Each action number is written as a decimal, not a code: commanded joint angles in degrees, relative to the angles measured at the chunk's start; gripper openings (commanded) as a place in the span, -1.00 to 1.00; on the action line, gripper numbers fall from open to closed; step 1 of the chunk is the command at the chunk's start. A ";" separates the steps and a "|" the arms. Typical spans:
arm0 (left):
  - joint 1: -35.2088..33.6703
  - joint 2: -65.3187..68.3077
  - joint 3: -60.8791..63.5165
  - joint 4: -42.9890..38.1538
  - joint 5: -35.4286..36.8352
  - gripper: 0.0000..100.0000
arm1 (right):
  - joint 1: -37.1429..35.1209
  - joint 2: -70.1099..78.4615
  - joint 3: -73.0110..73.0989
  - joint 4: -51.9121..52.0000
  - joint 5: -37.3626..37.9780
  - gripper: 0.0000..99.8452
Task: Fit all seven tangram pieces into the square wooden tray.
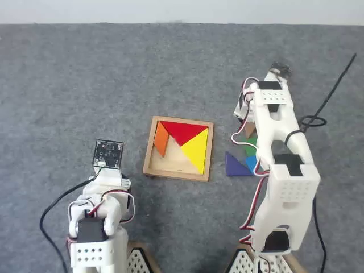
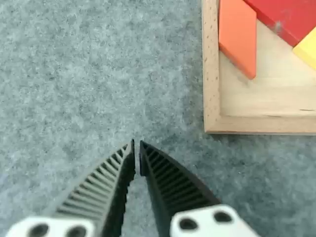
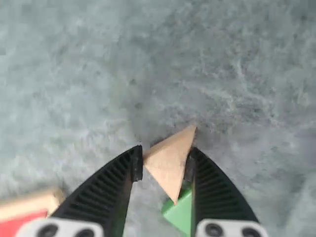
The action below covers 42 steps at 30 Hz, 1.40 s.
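The square wooden tray (image 1: 149, 152) lies mid-table and holds an orange piece (image 1: 161, 138), a red triangle (image 1: 182, 131) and a yellow triangle (image 1: 196, 150). To its right lie a purple triangle (image 1: 235, 165), a blue piece (image 1: 251, 163) and a green piece (image 1: 250, 149), partly under the right arm (image 1: 276, 131). My right gripper (image 3: 165, 165) is shut on a tan triangle (image 3: 170, 158), just above the green piece (image 3: 180, 212). My left gripper (image 2: 137, 145) is shut and holds nothing, over the carpet near the tray's corner (image 2: 211, 74).
Grey carpet covers the table. Bare wood shows in the tray's lower part (image 2: 266, 94). The left arm (image 1: 102, 199) stands at the front left. A black cable (image 1: 333, 91) runs off behind the right arm.
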 commanded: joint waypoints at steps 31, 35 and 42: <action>0.35 -0.97 -0.57 0.18 -0.09 -0.96 | -37.05 -17.36 11.16 1.54 50.37 -0.82; 0.35 -0.97 -0.57 0.18 -0.09 -0.96 | -37.05 -17.45 11.08 1.27 63.56 -0.82; 0.35 -0.97 -0.57 0.18 -0.09 -0.96 | -37.14 -17.36 11.25 1.01 80.79 -0.82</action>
